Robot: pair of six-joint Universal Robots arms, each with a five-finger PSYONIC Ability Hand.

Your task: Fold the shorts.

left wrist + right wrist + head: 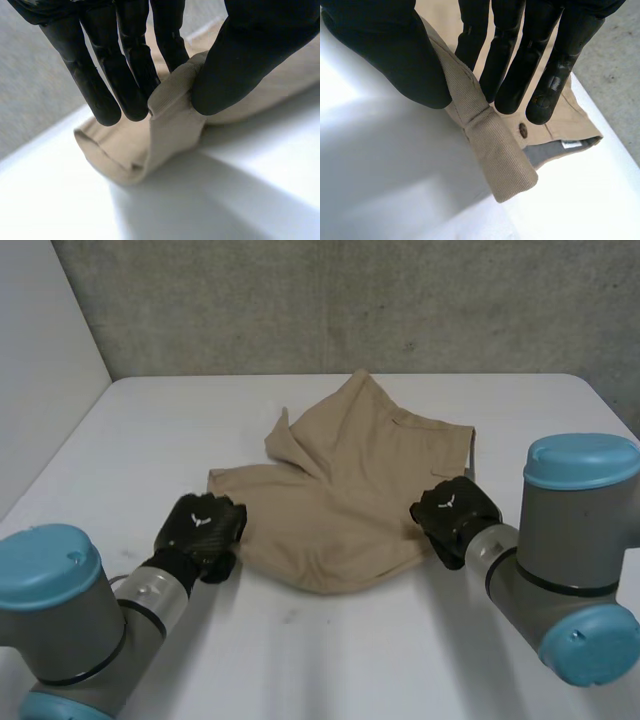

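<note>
Both the left hand (pixel 203 525) and right hand (pixel 455 512) pinch the shorts (pixel 340 490).

The head camera sits between and behind the left arm (pixel 60 610) and the right arm (pixel 575 540), above the white table (pixel 130 420); it looks down and forward to the grey wall (pixel 350 300), far enough back to take in the whole shorts (pixel 340 490); the left wrist camera looks along the left hand (pixel 250 60), very close to the shorts' near left corner; the right wrist camera looks along the right hand (pixel 385 55), equally close at the right edge; each wrist view shares with the head view the cloth its hand pinches.
</note>
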